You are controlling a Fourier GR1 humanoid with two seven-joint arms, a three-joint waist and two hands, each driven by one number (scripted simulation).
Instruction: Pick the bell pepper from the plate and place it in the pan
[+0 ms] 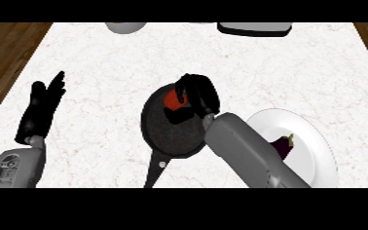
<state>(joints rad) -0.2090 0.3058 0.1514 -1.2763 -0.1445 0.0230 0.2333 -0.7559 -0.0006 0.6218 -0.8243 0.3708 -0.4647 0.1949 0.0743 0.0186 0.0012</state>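
The red bell pepper, half hidden, was clutched in the curled right hand at twelve o'clock of the pan; the left hand was seen open at nine o'clock.

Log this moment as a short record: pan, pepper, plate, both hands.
pan: round black frying pan, handle pointing toward the robot
pepper: red bell pepper, over the pan's far part, inside the curled fingers of the right hand
pepper touching pan: cannot tell
plate: round white plate, right of the pan, holding a purple aubergine
left hand: open, resting at left, fingers up
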